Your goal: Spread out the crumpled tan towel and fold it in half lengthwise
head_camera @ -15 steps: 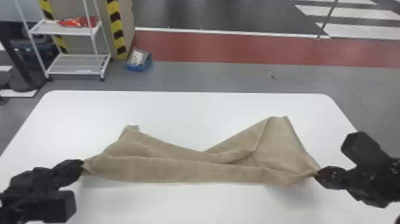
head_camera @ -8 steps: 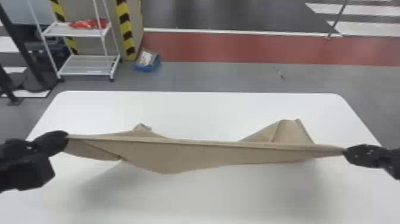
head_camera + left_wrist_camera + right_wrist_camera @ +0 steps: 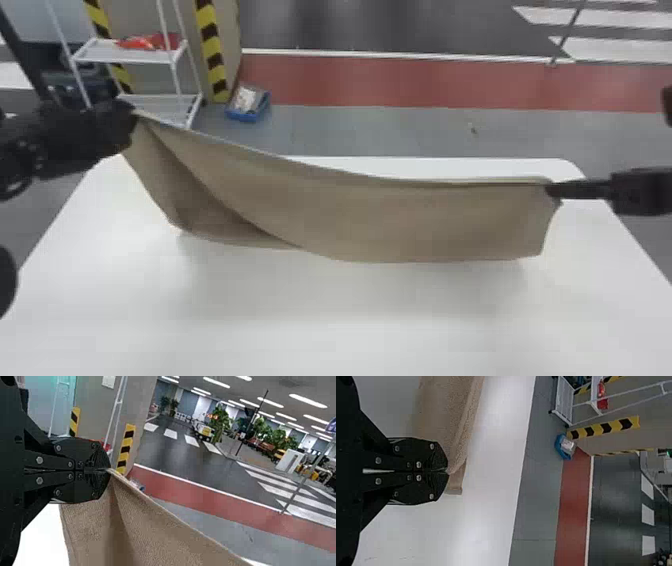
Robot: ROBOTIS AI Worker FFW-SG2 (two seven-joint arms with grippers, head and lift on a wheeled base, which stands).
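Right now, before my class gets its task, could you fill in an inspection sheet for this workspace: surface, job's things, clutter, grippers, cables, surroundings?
Surface: white table; faint marks visible in the right wrist view.
Job's things: tan towel, held up by both ends, upper edge higher at the left, with a slanting fold there. Whether its lower edge touches the table: cannot tell.
Clutter: blue bin on the floor beyond the table.
Grippers: left gripper and right gripper, each closed on the towel.
Cables: nothing seen.
Surroundings: white shelf rack holding a red item; striped post; red floor band.
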